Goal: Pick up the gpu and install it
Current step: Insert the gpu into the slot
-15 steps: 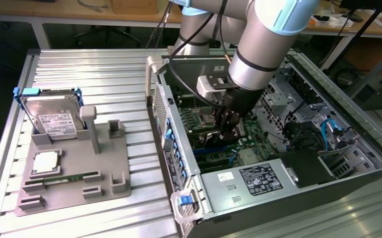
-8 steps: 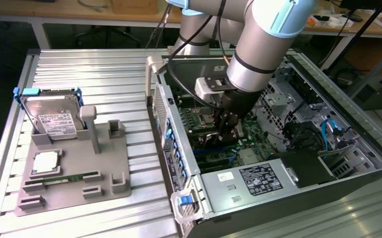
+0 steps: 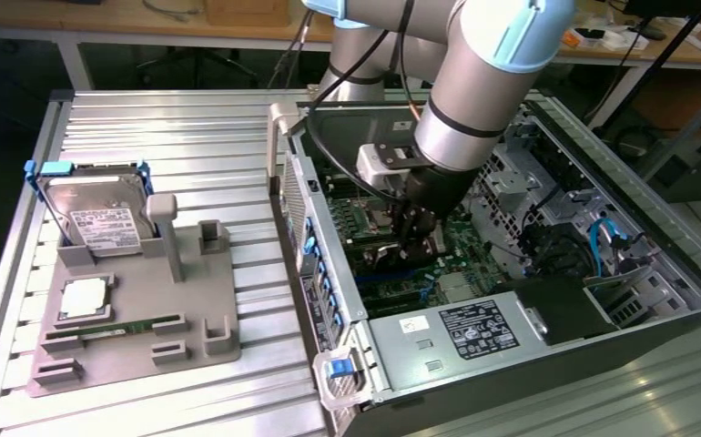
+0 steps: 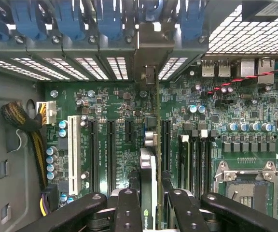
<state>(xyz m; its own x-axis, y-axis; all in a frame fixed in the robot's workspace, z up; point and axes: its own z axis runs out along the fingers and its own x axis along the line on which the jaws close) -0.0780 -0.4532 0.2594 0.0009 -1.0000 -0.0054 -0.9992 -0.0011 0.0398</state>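
Inside the open computer case, my gripper reaches down over the green motherboard. In the wrist view the gpu appears edge-on, a thin card running from between my black fingers toward the case's rear wall. Its silver end bracket lies against the slot openings there. My gripper is opening around the gpu, one finger on each side. The card stands over the black expansion slots; I cannot tell whether it sits in one.
On the slatted table a grey fixture holds a silver hard drive, a processor chip and a memory stick. In the case are a power supply, a white slot, a cable bundle and a processor socket.
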